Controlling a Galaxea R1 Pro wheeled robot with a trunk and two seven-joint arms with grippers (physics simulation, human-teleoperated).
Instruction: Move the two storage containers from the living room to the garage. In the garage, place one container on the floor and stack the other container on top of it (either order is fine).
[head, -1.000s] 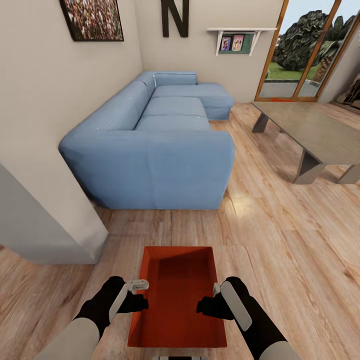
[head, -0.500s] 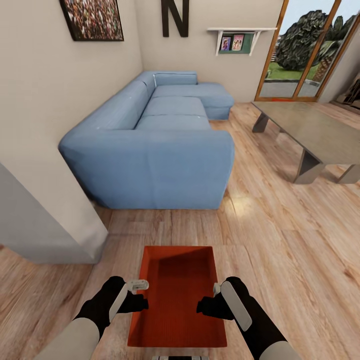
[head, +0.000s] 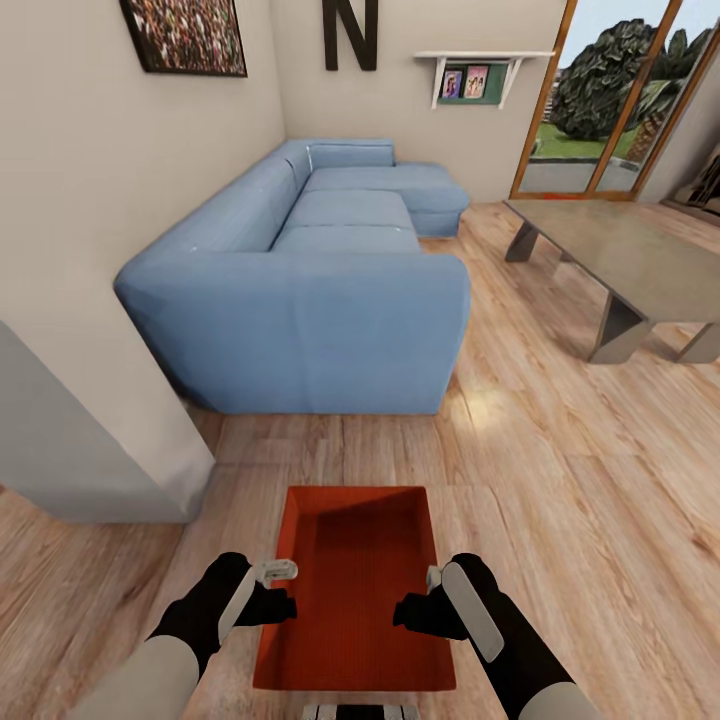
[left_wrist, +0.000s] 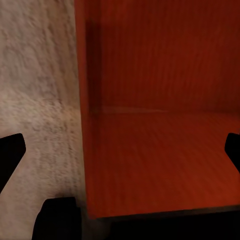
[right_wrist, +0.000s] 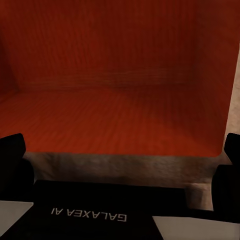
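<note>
With one bin on the floor below them, left gripper and right gripper each stand open and empty.

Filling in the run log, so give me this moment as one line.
place: living room | held: nothing, left claw and right claw both open | nearby: blue sofa ahead | floor: wood planks
</note>
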